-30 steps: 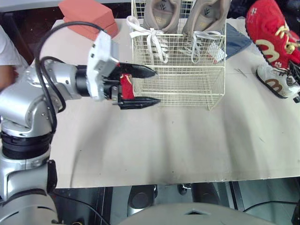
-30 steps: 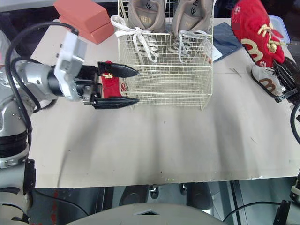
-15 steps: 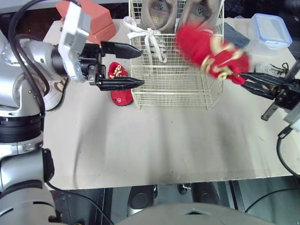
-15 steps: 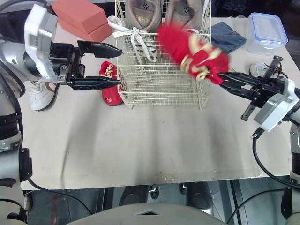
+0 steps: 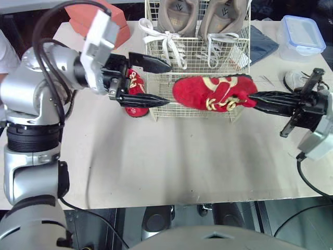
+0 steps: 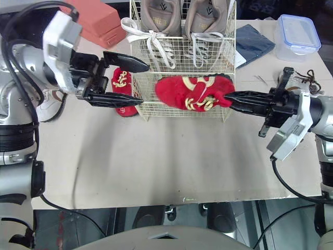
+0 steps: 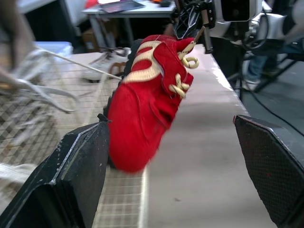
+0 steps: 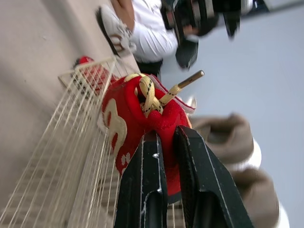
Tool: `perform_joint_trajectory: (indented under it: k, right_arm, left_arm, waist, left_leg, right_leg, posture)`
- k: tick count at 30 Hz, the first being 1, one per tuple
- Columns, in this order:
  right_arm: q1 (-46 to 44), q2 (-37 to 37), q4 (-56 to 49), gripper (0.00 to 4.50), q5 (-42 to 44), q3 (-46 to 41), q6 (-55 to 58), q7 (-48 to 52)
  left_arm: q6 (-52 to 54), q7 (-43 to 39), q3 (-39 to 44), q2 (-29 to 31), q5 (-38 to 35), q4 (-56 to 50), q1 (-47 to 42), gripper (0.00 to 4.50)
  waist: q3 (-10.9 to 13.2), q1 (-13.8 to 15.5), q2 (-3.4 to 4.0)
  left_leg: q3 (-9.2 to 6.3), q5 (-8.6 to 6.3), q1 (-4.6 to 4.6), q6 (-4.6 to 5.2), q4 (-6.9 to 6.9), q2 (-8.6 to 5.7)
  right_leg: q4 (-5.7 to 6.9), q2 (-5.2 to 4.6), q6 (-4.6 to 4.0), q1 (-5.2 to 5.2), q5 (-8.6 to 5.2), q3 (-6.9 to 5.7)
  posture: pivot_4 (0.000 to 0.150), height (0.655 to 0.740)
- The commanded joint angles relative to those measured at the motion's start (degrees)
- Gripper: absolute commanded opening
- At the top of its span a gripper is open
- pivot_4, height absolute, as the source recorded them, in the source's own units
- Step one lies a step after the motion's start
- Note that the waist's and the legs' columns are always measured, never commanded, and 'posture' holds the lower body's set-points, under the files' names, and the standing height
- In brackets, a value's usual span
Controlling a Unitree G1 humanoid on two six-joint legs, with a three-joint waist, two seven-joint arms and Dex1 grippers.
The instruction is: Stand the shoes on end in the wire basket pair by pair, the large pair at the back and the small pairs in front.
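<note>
The red shoe (image 6: pixel 190 92), marked on its side with a cream curved emblem, is clamped at the heel end by the right gripper (image 6: pixel 228 97) and held lengthwise across the near, front part of the wire basket (image 6: pixel 182 110). The large beige pair (image 6: pixel 156 15) is stood on end at the far side of the basket; a logo is seen on the tongues, but its lettering cannot be read. The left gripper (image 6: pixel 144 83) is held with its fingers spread at the basket's left side, over a second red shoe (image 6: pixel 122 80) lying on the table (image 6: pixel 171 156).

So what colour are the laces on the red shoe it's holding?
Yellowish gold laces on the red shoe; clearest in the right wrist view.
</note>
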Motion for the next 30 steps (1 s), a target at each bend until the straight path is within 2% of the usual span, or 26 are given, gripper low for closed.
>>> perform_joint_trajectory:
  k: [1,7,14,17,22,23,24,25,26,30]
  right_arm:
    - [-3.69,-0.66,-1.58,0.03,0.21,0.85,-4.47,-2.19]
    - [-9.57,0.59,-1.82,0.03,-0.83,5.36,-8.62,-4.24]
    - [-10.59,0.31,-1.05,0.03,-1.91,6.93,-9.74,-7.14]
    - [-9.74,-0.33,-0.87,0.00,-1.99,6.92,-9.29,-8.08]
    - [-8.37,-1.17,-0.82,0.00,-1.93,6.56,-8.05,-9.50]
    - [-8.06,-1.27,-0.78,0.73,-1.94,6.32,-7.52,-9.87]
    - [-7.81,-1.29,-0.73,0.97,-2.00,6.02,-7.08,-10.33]
    - [-7.53,-1.25,-0.78,1.51,-2.07,5.77,-6.31,-10.84]
    - [-7.06,-1.19,-0.70,1.91,-1.93,5.44,-4.97,-11.55]
    - [-3.65,-0.59,-1.24,3.95,0.70,3.97,2.17,-14.67]
  left_arm:
    - [-0.46,-2.13,-1.00,-0.56,0.44,-0.19,-2.82,4.50]
    - [-2.35,-4.90,-5.00,-2.41,4.23,3.24,-5.04,4.50]
    - [-2.15,-8.09,-7.01,-2.93,5.85,4.44,-5.47,4.50]
    - [-1.59,-7.96,-6.16,-3.84,5.16,4.64,-5.80,3.60]
    - [-1.48,-7.03,-5.22,-4.47,4.97,4.38,-5.06,1.37]
    - [-1.37,-6.57,-4.89,-4.64,4.75,4.24,-4.74,0.95]
    - [-1.08,-5.78,-4.38,-4.99,4.35,4.16,-4.46,0.71]
    - [-0.78,-4.80,-3.68,-5.44,3.89,4.10,-4.14,0.55]
    - [-0.49,-3.44,-2.81,-6.17,3.46,4.08,-3.80,0.55]
    - [0.94,2.14,0.81,-9.00,1.35,2.72,-1.45,0.55]
  waist:
    - [0.00,0.04,0.00]
    - [0.00,0.08,0.00]
    - [0.00,0.11,0.00]
    - [0.00,0.10,0.00]
    - [0.00,0.08,0.00]
    - [0.00,0.08,0.00]
    - [0.00,0.08,0.00]
    - [0.00,0.07,0.00]
    - [0.00,0.08,0.00]
    - [0.00,0.14,0.00]
  left_leg:
    - [0.00,0.00,-0.01,0.00,0.01,0.00]
    - [0.00,0.00,-0.02,0.00,0.03,-0.02]
    - [0.02,0.00,-0.04,0.00,0.03,-0.01]
    - [0.01,0.00,-0.04,0.00,0.04,0.00]
    - [0.00,0.00,-0.04,0.00,0.04,0.00]
    - [0.00,0.00,-0.04,0.00,0.03,0.00]
    - [0.00,0.00,-0.04,0.00,0.03,0.01]
    - [0.00,0.00,-0.04,0.00,0.04,0.01]
    - [0.01,0.00,-0.04,0.00,0.04,0.01]
    - [-0.02,0.00,-0.04,0.00,0.05,0.03]
  right_leg:
    - [-0.01,0.00,0.00,0.00,0.00,0.00]
    - [-0.01,0.00,-0.01,0.01,0.01,-0.02]
    - [-0.02,0.00,-0.03,-0.01,0.02,-0.02]
    - [-0.01,-0.01,-0.03,-0.01,0.02,-0.02]
    - [-0.01,-0.01,-0.03,-0.01,0.02,-0.01]
    - [-0.01,-0.01,-0.04,-0.01,0.02,0.00]
    - [0.00,-0.01,-0.04,-0.01,0.02,0.00]
    - [-0.01,-0.01,-0.04,-0.01,0.02,0.00]
    - [-0.01,-0.01,-0.04,-0.01,0.02,0.00]
    - [0.01,-0.03,-0.04,0.00,0.02,0.07]
  posture:
    - [0.150,0.6860]
    - [0.150,0.6860]
    - [0.150,0.6860]
    - [0.150,0.6860]
    - [0.150,0.6860]
    - [0.150,0.6860]
    - [0.150,0.6860]
    - [0.150,0.6860]
    - [0.150,0.6860]
    - [0.150,0.6860]
